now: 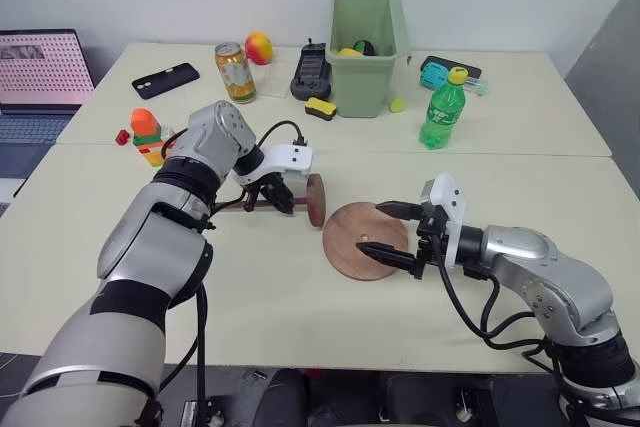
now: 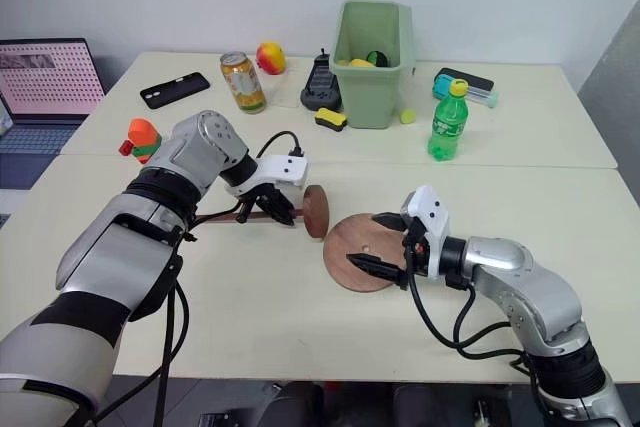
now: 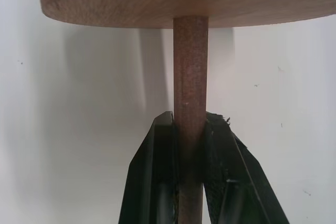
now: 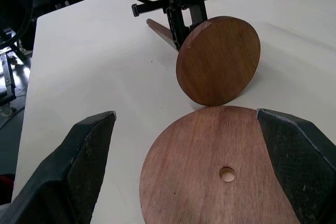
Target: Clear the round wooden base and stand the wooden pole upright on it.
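Right hand (image 1: 400, 234): nearest me, its two black fingers spread wide above the right part of the round wooden base (image 1: 365, 241), holding nothing. If it dips and nudges the base, the thin disc could skate across the desk (image 1: 300, 317).
Round wooden base: lying flat on the desk, its top bare and the small centre hole showing (so the clearing looks done).
Wooden pole (image 3: 190, 108): to the left of the base, lying on its side; its fixed end disc stands on edge, close to the base's far left rim.
Left hand (image 1: 274, 194): fingers closed tight on the pole's thin rod, a little way back from the end disc.
Risk in the lift: the rod is slim and smooth, and the disc end is heavy, so I'd expect it to swivel or slip in the pinch as it tips upright.
Risk in the placing: the end disc may knock the base's rim and shove it off line.
Farther back: the green bottle (image 1: 443, 108) and green bin (image 1: 366, 51) stand well behind the base, out of harm's way.
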Robot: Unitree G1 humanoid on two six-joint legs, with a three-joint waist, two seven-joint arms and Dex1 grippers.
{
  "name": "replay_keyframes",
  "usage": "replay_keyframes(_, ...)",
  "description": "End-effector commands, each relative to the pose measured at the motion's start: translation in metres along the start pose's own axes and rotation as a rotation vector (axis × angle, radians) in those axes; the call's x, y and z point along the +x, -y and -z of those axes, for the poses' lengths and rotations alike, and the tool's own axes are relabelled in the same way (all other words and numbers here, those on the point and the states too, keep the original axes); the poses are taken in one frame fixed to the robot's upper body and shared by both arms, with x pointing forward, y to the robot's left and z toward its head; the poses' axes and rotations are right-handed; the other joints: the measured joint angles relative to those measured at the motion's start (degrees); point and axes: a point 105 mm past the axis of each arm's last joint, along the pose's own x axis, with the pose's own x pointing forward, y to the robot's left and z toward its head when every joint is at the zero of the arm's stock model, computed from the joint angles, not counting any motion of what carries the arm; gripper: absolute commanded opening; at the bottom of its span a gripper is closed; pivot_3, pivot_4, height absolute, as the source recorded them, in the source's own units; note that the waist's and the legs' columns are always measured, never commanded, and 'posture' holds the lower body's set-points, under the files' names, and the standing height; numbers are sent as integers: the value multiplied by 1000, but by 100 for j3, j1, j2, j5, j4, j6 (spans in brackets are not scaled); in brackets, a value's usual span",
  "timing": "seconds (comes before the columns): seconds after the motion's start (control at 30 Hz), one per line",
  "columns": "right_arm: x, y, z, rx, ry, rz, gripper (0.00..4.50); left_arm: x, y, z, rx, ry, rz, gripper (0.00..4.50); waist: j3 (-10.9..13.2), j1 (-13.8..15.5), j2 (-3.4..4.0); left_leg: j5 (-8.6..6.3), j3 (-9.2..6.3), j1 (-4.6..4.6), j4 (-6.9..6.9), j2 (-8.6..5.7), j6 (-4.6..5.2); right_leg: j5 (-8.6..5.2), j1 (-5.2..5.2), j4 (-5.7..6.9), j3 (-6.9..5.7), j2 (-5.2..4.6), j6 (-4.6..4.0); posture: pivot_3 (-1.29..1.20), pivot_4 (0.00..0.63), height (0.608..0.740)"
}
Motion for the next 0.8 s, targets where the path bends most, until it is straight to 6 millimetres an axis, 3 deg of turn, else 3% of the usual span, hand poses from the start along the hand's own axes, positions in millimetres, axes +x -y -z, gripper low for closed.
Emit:
replay_keyframes(0.03, -3, -6, -15, -64, 37, -28, 4500, -30, -12, -27, -22, 190, -93, 261, 0, 0, 0, 0, -1, 0, 0, 0, 0, 0, 0, 0, 1, 0, 0, 0, 150, 740)
replay_keyframes(0.13, -8, -7, -20, -76, 44, -32, 4500, -68, -20, -64, -51, 535, -166, 261, 1, 6, -2, 0, -2, -2, 1, 0, 0, 0, 0, 0, -1, -1, 0, 0, 150, 740)
replay_keyframes(0.17, -13, -9, -24, -78, 58, -36, 4500, -101, -29, -84, -93, 779, -268, 261, 1, 6, -2, 0, -2, -4, 3, 0, 0, 0, -1, 1, -2, -2, 0, 0, 150, 740)
replay_keyframes(0.23, -21, -14, -29, -81, 77, -45, 4500, -150, -39, -102, -119, 1099, -445, 261, 4, 8, -6, 0, -5, -7, 5, 2, 0, 0, -4, 3, -3, -6, 0, 0, 150, 740)
replay_keyframes(0.27, -26, -18, -31, -80, 90, -51, 4500, -163, -39, -103, -103, 1153, -525, 261, 3, 5, -6, 0, -11, -12, 11, 3, 0, -1, -5, 3, -10, -7, 1, 0, 150, 740)
replay_keyframes(0.33, -35, -25, -34, -61, 110, -68, 4500, -167, -24, -110, -77, 1181, -493, 261, 2, 0, -7, 0, -10, -11, 10, 10, 0, -3, -4, 3, -6, -37, 6, 0, 150, 740)
replay_keyframes(0.43, -46, -35, -26, -41, 95, -90, 4500, -183, 3, -131, -159, 1432, -359, 261, -2, -6, -1, 9, -9, -1, 1, 13, -17, -5, 2, 7, -1, -47, 9, 0, 150, 740)
replay_keyframes(0.5, -52, -41, -15, -26, 58, -98, 4500, -179, 21, -143, -167, 1538, -337, 261, -2, 15, -1, 15, -15, -4, 10, 18, -21, -5, 2, 14, 0, -54, 9, 0, 150, 740)
replay_keyframes(0.6, -56, -48, 3, -4, 11, -88, 4500, -155, 35, -152, -218, 1636, -378, 261, -5, 60, -5, 15, -23, -6, 28, 11, -19, -6, 18, 14, 6, -72, 11, 0, 150, 740)
replay_keyframes(0.8, -56, -50, 18, 23, -11, -40, 4500, -115, 47, -154, -241, 1616, -466, 261, -6, 35, -6, 3, -16, 2, 72, -10, 2, 3, 35, 32, 10, -63, 21, 0, 150, 740)
